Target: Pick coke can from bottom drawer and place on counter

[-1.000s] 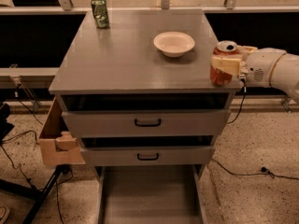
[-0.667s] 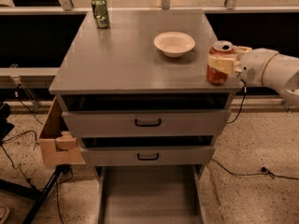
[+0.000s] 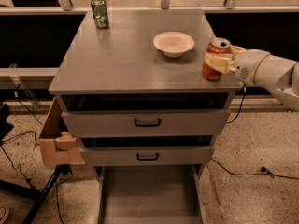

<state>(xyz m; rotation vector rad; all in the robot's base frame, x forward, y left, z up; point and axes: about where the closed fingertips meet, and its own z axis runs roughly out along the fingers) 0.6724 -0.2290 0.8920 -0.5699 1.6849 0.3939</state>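
The coke can [image 3: 214,59], red-orange with a silver top, stands upright at the right edge of the grey counter [image 3: 121,55]. My gripper [image 3: 219,59] comes in from the right on a white arm and is opening to let go of the can, one cream finger across its front. The can's base looks to be at or just above the counter surface. The bottom drawer [image 3: 148,197] is pulled out at the foot of the cabinet, and its grey floor has nothing on it.
A white bowl [image 3: 173,43] sits on the counter just left of the can. A green can [image 3: 99,12] stands at the back left. Two upper drawers with black handles [image 3: 147,122] are slightly open. A cardboard box [image 3: 56,136] hangs at the cabinet's left side.
My gripper has carried the coke can a little to the left and further in from the counter's right edge. Nothing else has moved.
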